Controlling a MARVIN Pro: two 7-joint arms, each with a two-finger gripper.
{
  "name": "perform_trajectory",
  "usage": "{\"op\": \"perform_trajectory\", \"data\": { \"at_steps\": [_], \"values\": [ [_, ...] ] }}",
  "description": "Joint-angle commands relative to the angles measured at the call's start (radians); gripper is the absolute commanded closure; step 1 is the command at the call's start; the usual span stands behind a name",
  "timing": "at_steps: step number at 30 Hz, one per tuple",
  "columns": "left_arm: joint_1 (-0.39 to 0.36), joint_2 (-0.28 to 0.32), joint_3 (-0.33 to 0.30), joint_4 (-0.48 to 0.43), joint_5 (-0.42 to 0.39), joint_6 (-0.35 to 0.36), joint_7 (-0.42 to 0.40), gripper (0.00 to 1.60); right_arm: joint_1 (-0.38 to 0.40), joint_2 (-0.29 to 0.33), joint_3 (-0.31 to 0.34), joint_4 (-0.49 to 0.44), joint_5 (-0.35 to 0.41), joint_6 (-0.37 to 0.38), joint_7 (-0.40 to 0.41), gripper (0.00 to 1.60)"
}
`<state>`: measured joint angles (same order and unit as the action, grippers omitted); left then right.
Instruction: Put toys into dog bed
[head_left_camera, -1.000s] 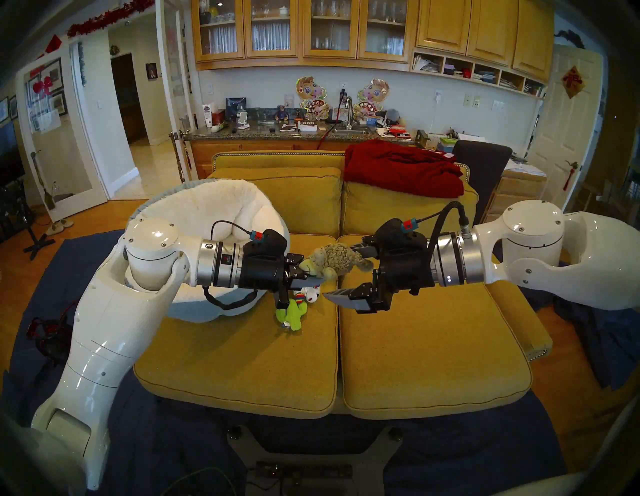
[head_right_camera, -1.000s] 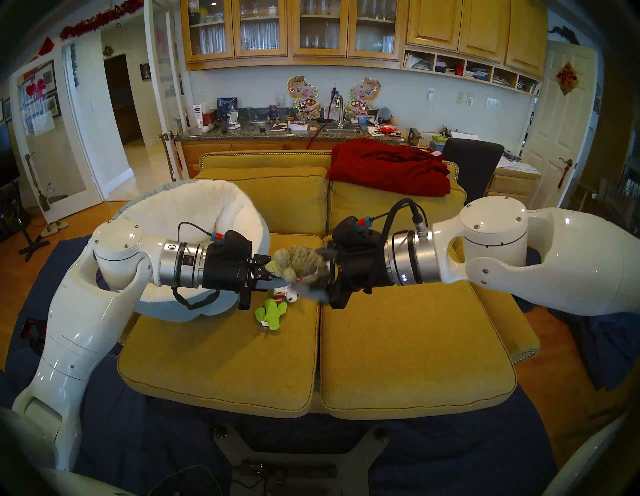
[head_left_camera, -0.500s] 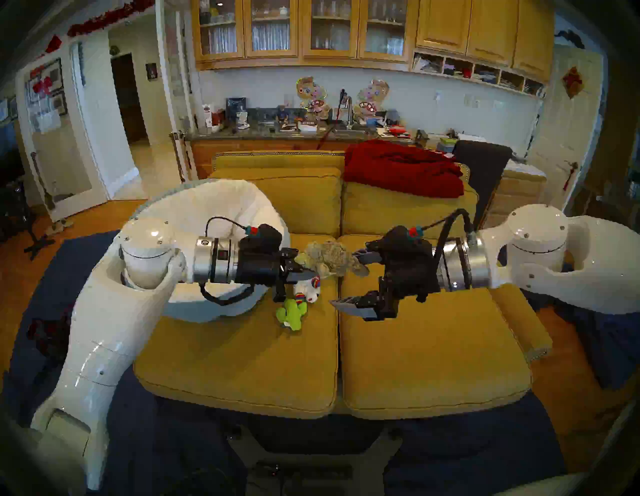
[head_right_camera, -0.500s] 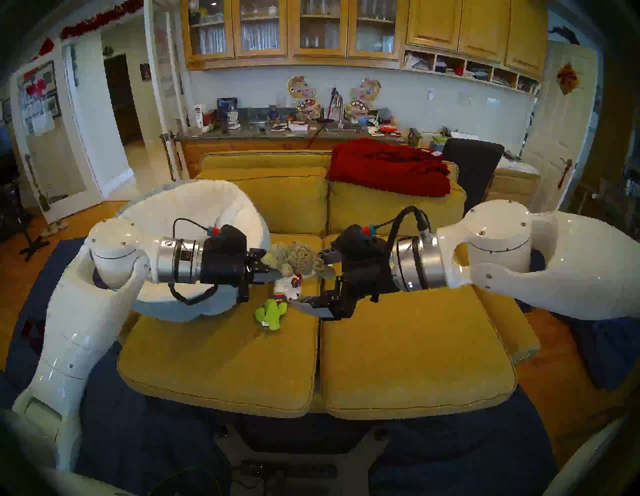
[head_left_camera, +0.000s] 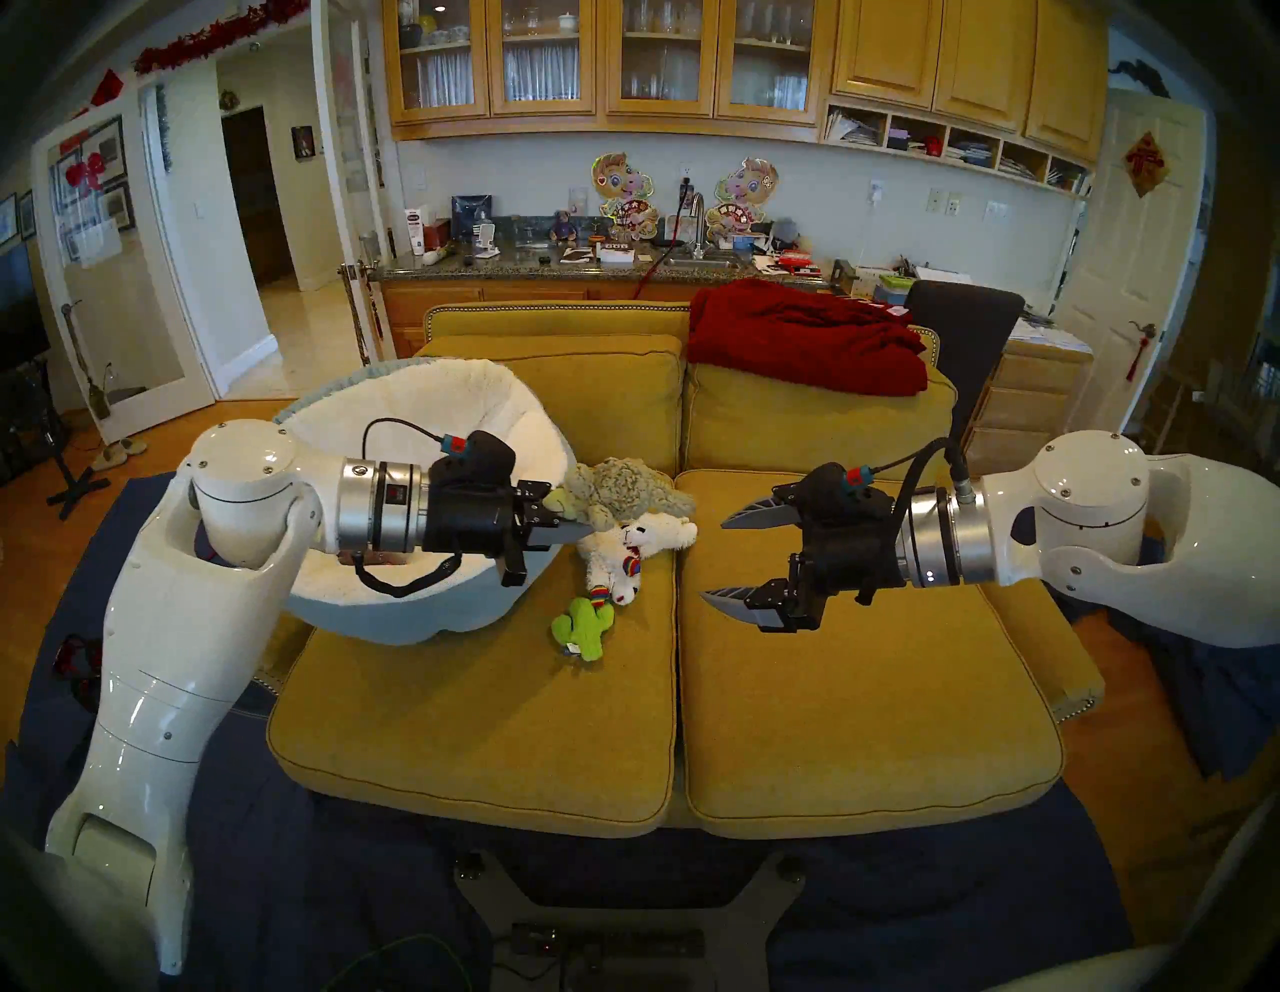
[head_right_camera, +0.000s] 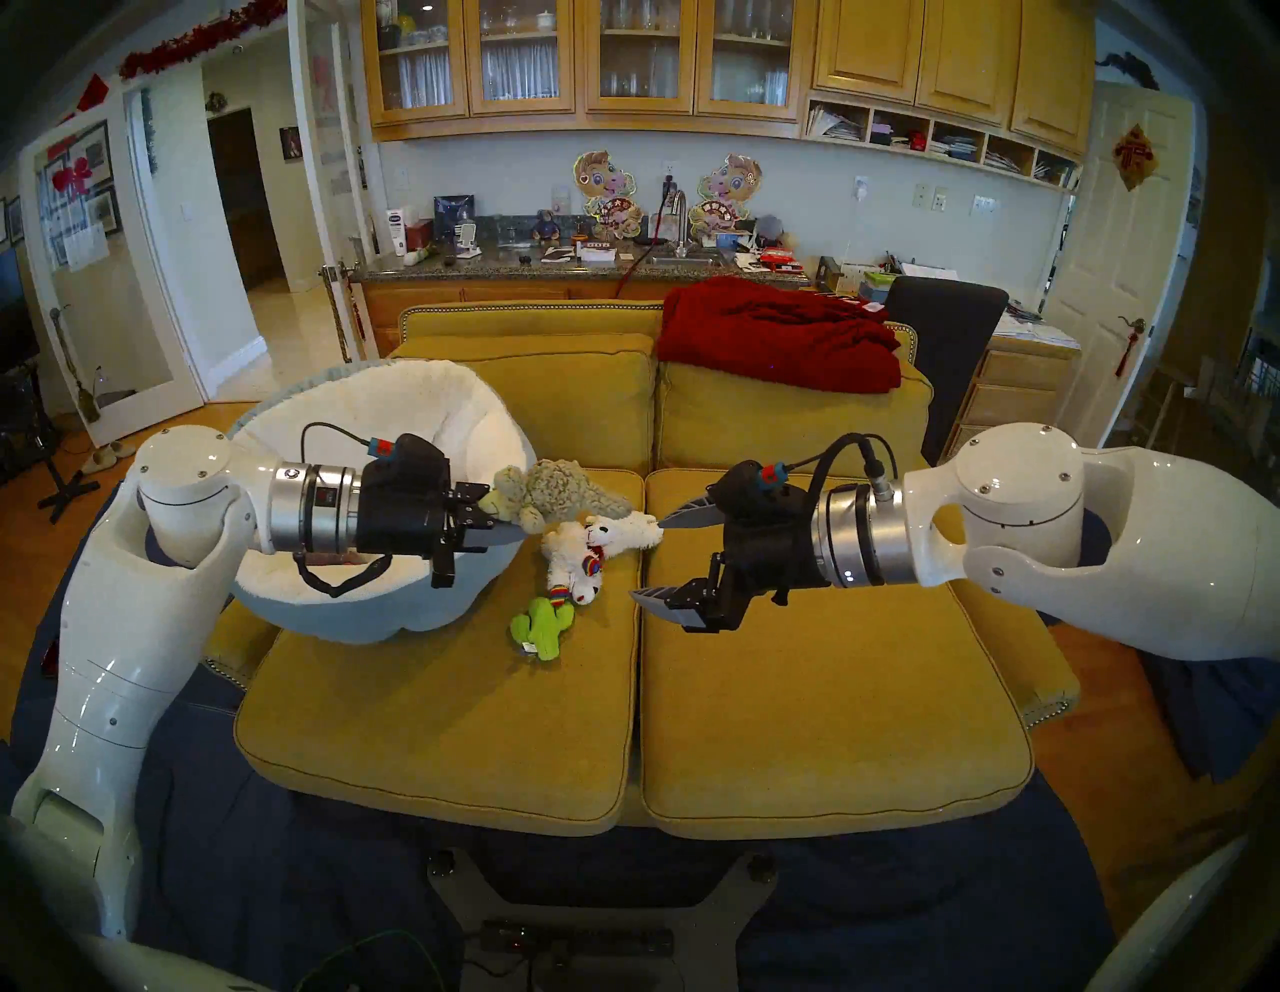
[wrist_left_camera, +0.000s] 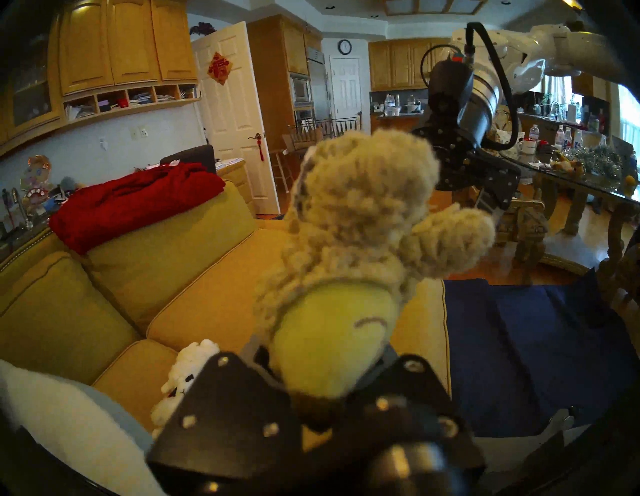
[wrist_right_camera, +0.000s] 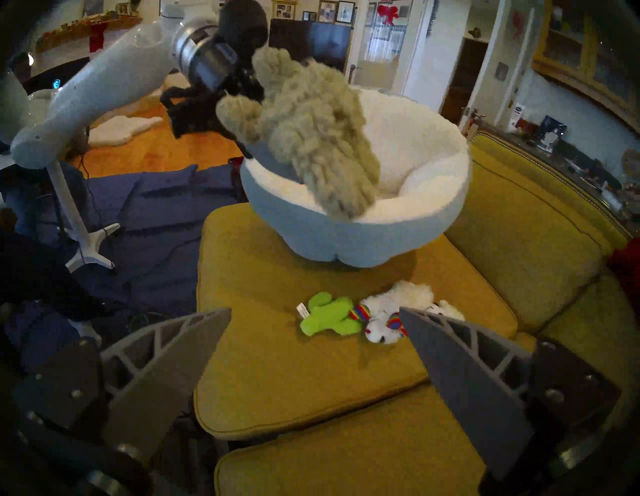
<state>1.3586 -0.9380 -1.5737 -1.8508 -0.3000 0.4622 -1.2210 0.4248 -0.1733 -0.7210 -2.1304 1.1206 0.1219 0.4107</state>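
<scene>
My left gripper (head_left_camera: 573, 518) is shut on the yellow-green face end of a shaggy tan toy (head_left_camera: 627, 488), held in the air just right of the dog bed's rim. The dog bed (head_left_camera: 415, 388), cream inside and blue-grey outside, sits on the left seat cushion. My right gripper (head_left_camera: 713, 561) hangs open and empty over the right seat cushion. Below the held toy lie a white lamb (head_left_camera: 661, 537), a rainbow-trimmed white lamb (head_left_camera: 616, 578) and a green cactus (head_left_camera: 585, 623). In the right wrist view the tan toy (wrist_right_camera: 311, 138) hangs in front of the bed (wrist_right_camera: 346, 235).
A dark red blanket (head_left_camera: 803, 339) is draped over the sofa's right back cushion. The yellow right seat cushion (head_left_camera: 866, 693) is bare. Dark blue cloth (head_left_camera: 277, 866) covers the floor in front. A black chair (head_left_camera: 970, 325) and a cluttered counter (head_left_camera: 554, 267) stand behind the sofa.
My left arm has pulled back to the left with the tan toy, toward the dog bed. The open right gripper has drawn away to the right, uncovering the plain white lamb.
</scene>
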Motion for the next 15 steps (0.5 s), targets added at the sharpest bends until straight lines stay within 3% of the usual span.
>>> {"op": "perform_trajectory", "data": {
  "at_steps": [1, 13, 14, 15],
  "values": [
    [-0.036, 0.024, -0.058, 0.025, 0.010, 0.039, 0.038, 1.60, 0.017, 0.038, 0.007, -0.017, -0.006, -0.016, -0.007, 0.00],
    [-0.164, 0.050, -0.073, 0.158, 0.077, 0.189, 0.140, 1.60, 0.018, 0.055, -0.014, -0.028, -0.010, -0.032, -0.009, 0.00],
    [-0.141, 0.055, -0.090, 0.142, 0.078, 0.197, 0.157, 1.60, 0.018, 0.056, -0.015, -0.029, -0.010, -0.032, -0.009, 0.00],
    [-0.175, 0.059, -0.076, 0.165, 0.087, 0.209, 0.150, 1.60, 0.019, 0.057, -0.015, -0.029, -0.011, -0.032, -0.009, 0.00]
  ]
}}
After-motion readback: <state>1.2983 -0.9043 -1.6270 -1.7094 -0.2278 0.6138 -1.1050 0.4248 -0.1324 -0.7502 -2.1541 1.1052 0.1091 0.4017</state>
